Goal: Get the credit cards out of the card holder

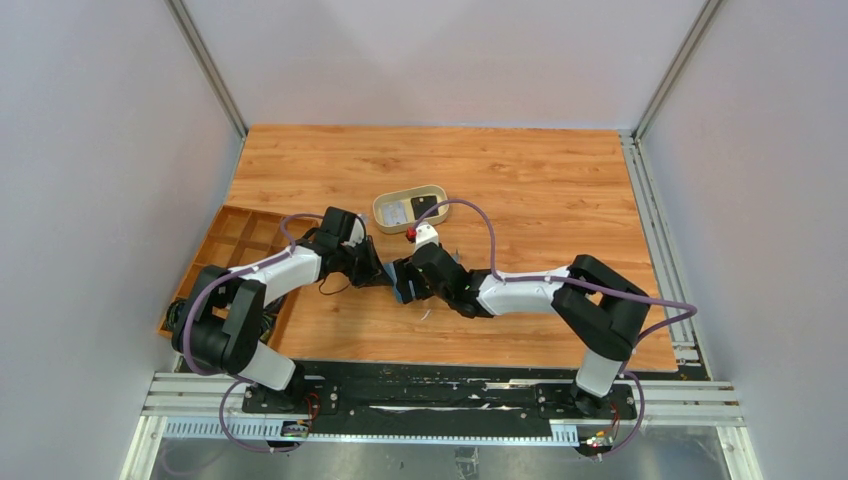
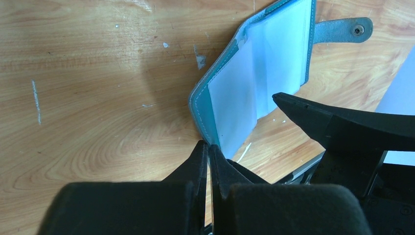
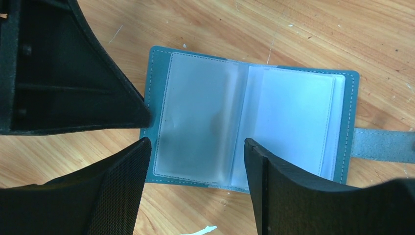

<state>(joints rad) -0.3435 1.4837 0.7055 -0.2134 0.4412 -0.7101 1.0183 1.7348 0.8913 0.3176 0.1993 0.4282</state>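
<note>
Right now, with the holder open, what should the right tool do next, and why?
Probably slide the right tool toward the pale card and pinch its edge: its fingers stand open over the card holder, while the left tool clamps the cover edge.

On counter, card holder lying open, left end effector at its left edge, right end effector over it, oval tray behind, divided tray far left.
</note>
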